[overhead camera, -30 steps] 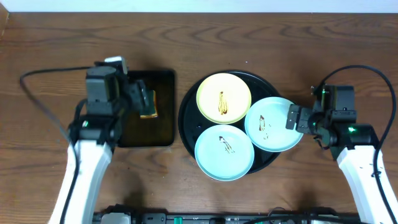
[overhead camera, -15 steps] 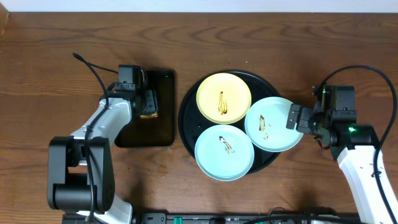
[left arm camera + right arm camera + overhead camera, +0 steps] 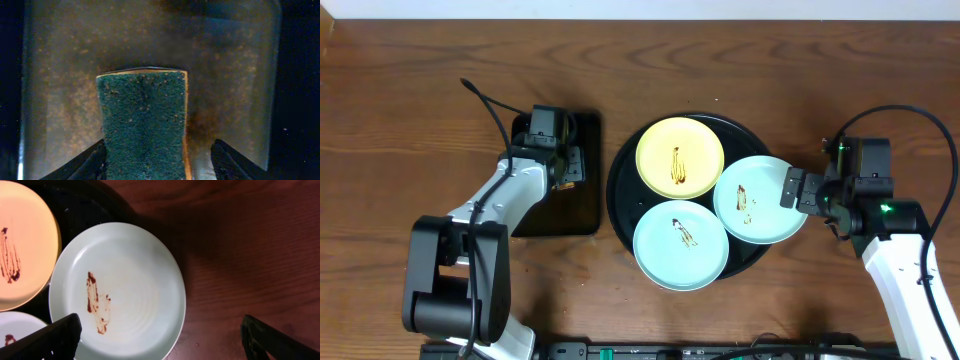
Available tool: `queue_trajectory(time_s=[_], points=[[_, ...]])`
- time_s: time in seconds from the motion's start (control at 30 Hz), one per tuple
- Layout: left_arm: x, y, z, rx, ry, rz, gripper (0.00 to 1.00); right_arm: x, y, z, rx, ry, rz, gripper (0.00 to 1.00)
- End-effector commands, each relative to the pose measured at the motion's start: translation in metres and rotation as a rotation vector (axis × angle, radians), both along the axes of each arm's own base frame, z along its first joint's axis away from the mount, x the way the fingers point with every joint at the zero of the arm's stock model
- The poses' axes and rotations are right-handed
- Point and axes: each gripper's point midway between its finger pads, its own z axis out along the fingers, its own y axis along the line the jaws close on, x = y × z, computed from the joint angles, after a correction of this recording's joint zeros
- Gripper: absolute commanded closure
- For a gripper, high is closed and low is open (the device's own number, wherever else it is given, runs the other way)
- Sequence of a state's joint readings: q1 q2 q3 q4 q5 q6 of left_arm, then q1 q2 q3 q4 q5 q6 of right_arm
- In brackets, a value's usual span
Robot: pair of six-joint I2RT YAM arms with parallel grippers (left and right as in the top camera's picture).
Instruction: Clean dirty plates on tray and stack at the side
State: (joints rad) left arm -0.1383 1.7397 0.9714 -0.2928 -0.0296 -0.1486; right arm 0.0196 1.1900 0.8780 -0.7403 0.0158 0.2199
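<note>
Three small round plates sit on the big round glossy black tray (image 3: 623,200): a pale yellow plate (image 3: 680,157) at the back, a front mint-white plate (image 3: 680,244) and a right mint-white plate (image 3: 135,285), each with a brown sauce streak in the middle. The right one pokes past the tray's rim over bare wood-grain table (image 3: 880,90), so there's loads of room there. My right gripper (image 3: 798,190) is spread wide at that plate's outer edge, gripping nothing. The left gripper (image 3: 565,165) has its jaws apart, straddling the green scouring sponge (image 3: 142,120) on the small rectangular black tray (image 3: 555,215).

Pastels on black, brown around
Yellow plate (image 3: 680,157), right mint plate (image 3: 759,199) and lower mint plate (image 3: 680,244), each brown-streaked; glossy black tray (image 3: 620,190); dark green sponge (image 3: 142,125), orange-edged; brown wood-grain tabletop (image 3: 420,80).
</note>
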Motion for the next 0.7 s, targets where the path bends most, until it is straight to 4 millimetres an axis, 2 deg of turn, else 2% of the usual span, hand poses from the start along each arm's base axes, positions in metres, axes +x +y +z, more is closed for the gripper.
queue_trajectory(time_s=[0.0, 0.2, 0.33, 0.47, 0.67], points=[[0.003, 0.007, 0.002, 0.044, -0.007, 0.007, 0.39, 0.005, -0.004, 0.008, -0.001, -0.022, -0.022, 0.01], [-0.005, 0.008, -0.005, 0.047, 0.016, 0.007, 0.47, 0.004, -0.004, 0.008, -0.001, -0.018, -0.021, 0.01], [-0.005, 0.008, -0.006, 0.047, 0.018, 0.007, 0.62, 0.004, -0.004, 0.008, -0.001, -0.018, -0.021, 0.01], [-0.006, 0.009, -0.008, 0.048, 0.023, 0.007, 0.65, 0.003, -0.003, 0.007, 0.001, -0.014, -0.020, 0.01], [-0.011, 0.009, -0.028, 0.051, 0.072, 0.013, 0.65, 0.002, -0.002, 0.007, 0.004, -0.009, -0.018, 0.01]])
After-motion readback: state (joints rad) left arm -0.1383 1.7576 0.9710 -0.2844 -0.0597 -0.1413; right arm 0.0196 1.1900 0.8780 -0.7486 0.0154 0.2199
